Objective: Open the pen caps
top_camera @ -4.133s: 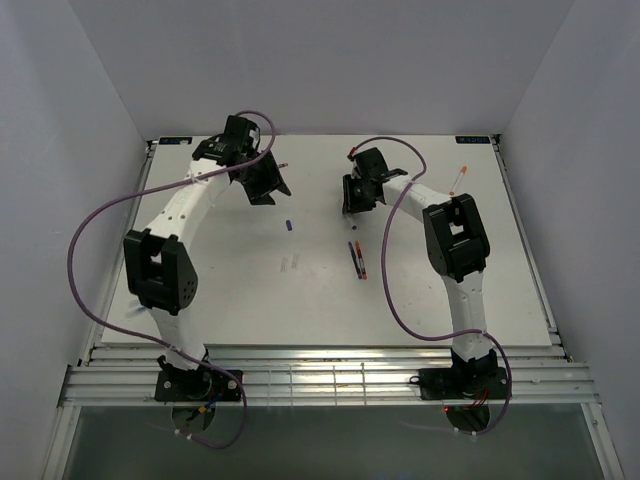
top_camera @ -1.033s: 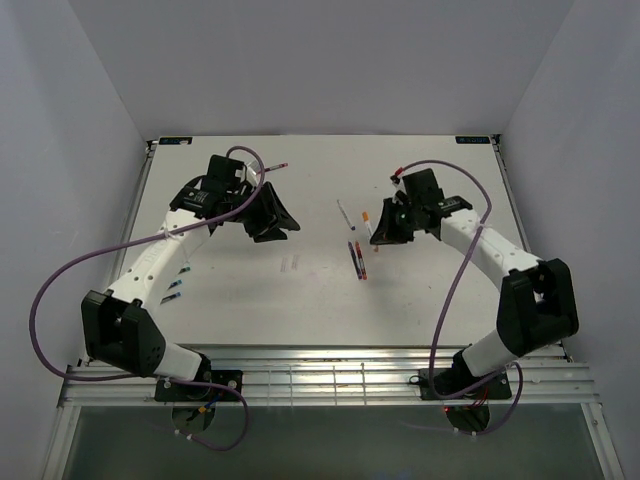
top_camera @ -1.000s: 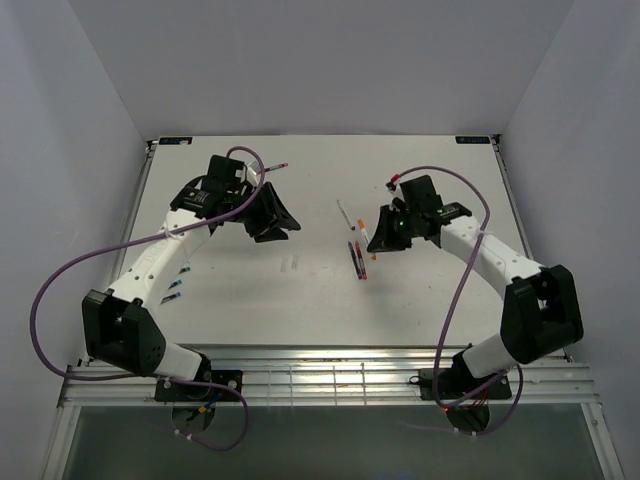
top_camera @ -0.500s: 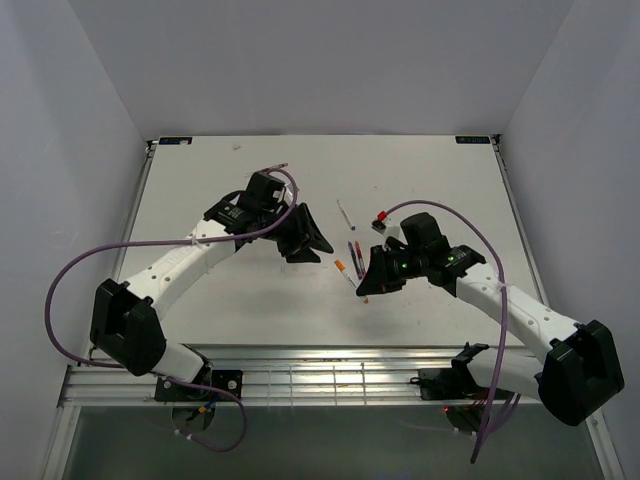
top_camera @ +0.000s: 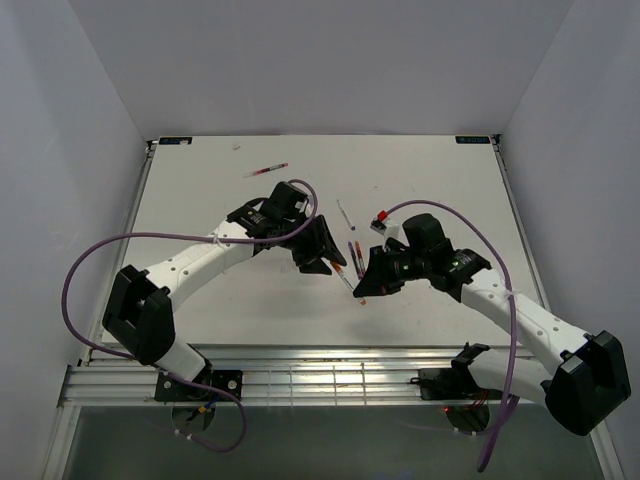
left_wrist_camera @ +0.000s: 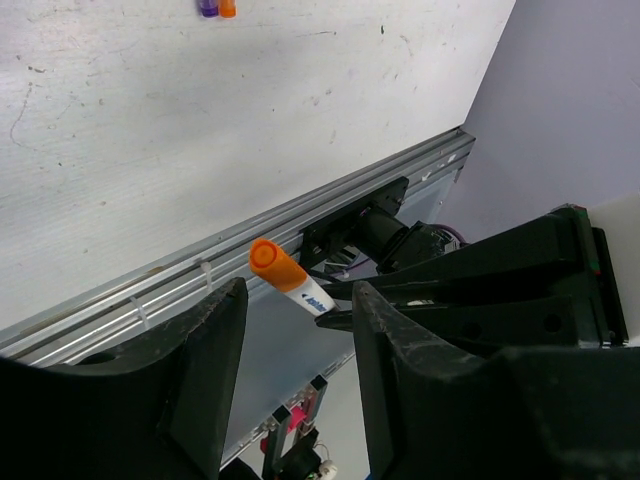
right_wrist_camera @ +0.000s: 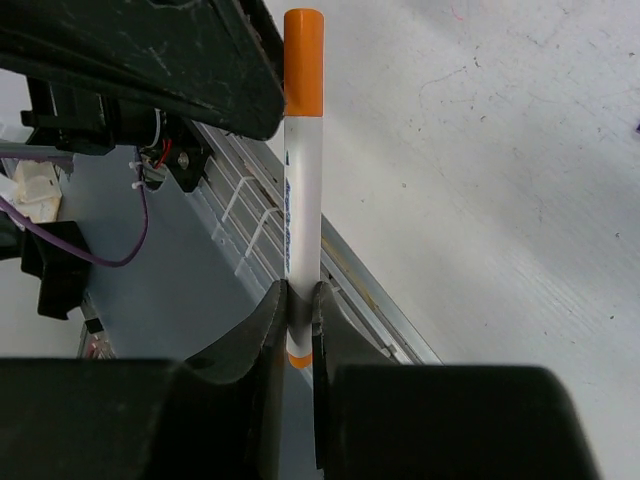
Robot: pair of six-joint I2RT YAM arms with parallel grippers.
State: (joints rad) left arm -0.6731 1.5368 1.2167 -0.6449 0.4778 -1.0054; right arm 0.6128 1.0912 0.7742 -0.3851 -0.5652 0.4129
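My right gripper is shut on the white barrel of an orange pen, near its tail. The pen's orange cap is still on and points away from the jaws. In the top view the pen hangs slanted above the table between the two grippers. My left gripper is open, and the orange cap sits just beyond its fingertips, in line with the gap and untouched. Both left fingers show beside the cap. I see no red or blue cap clearly.
Two dark pens lie side by side behind the grippers, with a thin white pen further back. A red pen lies at the back left. The slatted front rail runs along the near table edge.
The left gripper has swung right and closer to the held pen. The right gripper carried the pen toward the near side, then held almost still over the last half second.
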